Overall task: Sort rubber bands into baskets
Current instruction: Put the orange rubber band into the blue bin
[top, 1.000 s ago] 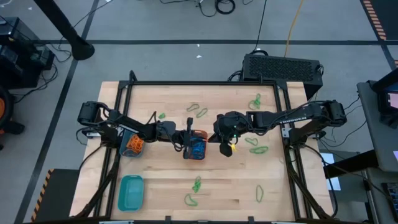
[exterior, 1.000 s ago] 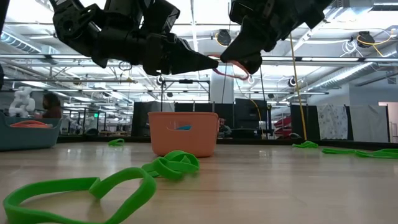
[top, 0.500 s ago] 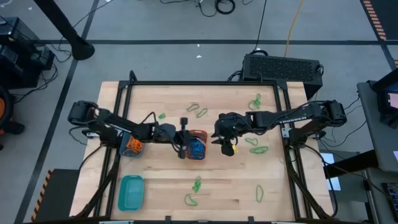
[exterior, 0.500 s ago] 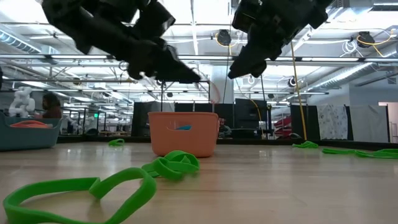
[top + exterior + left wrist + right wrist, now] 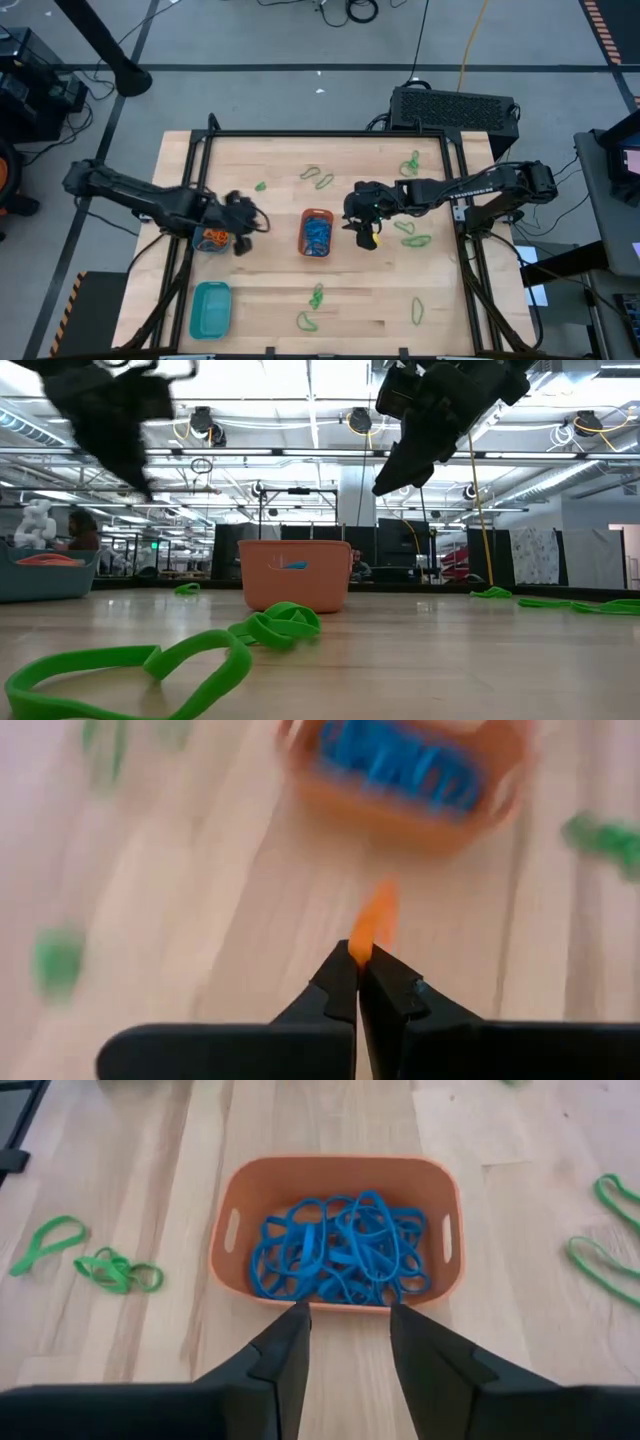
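Left tool [image 5: 358, 960] is pinching a thin orange rubber band [image 5: 374, 923] at 9 o'clock of the orange basket [image 5: 316, 232] full of blue bands [image 5: 340, 1245], right tool [image 5: 345, 1342] spread at its 3 o'clock.

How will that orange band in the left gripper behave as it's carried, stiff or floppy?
Probably floppy: the orange band is a thin strip pinched by one end in the shut left gripper, so it may swing. Likely very light, like the loose green bands lying limp on the table. It could slip out, since little of it is clamped.
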`<state>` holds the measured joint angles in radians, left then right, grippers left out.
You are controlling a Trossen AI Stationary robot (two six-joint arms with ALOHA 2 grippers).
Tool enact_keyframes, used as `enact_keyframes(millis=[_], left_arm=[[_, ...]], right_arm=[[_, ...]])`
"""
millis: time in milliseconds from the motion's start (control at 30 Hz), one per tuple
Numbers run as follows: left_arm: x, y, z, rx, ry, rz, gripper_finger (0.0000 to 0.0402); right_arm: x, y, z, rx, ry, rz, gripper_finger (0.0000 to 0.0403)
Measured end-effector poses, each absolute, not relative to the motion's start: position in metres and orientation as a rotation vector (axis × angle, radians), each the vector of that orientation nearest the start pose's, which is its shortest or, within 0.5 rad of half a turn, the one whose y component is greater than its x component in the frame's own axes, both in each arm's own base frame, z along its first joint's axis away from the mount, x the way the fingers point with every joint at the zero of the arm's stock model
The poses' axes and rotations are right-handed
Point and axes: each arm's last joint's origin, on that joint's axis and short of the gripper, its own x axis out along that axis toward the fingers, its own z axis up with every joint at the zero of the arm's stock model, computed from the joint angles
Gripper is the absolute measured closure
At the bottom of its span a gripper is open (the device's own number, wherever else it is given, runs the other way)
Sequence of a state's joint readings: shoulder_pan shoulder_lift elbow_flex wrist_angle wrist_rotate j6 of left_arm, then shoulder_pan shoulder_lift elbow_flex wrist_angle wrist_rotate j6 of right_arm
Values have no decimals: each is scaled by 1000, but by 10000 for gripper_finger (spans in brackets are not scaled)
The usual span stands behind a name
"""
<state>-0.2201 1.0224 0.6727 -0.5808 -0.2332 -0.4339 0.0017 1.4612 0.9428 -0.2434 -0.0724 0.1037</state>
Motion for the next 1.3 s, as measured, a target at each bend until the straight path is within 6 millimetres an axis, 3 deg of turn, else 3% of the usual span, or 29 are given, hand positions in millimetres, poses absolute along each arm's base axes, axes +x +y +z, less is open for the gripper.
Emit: enact_keyframes(millis=[167, 333, 633, 733, 967, 1300], left_arm=[[146, -27, 224, -475, 1081, 398, 399], [122, -26, 221, -616, 1291, 493, 399], [121, -30, 218, -737, 1425, 436, 400], [123, -29, 221, -664, 1465, 424, 400], [130, -22, 251, -401, 1483, 433, 400], [147, -25, 231, -174, 1780, 296, 400]], right_arm=[[303, 3, 229, 115, 777, 35, 270], [303, 3, 229, 108, 774, 39, 270], [303, 3, 229, 79, 772, 52, 270], [303, 3, 230, 62, 769, 59, 270], [305, 3, 231, 54, 741, 62, 270], [305, 2, 231, 50, 743, 64, 270]])
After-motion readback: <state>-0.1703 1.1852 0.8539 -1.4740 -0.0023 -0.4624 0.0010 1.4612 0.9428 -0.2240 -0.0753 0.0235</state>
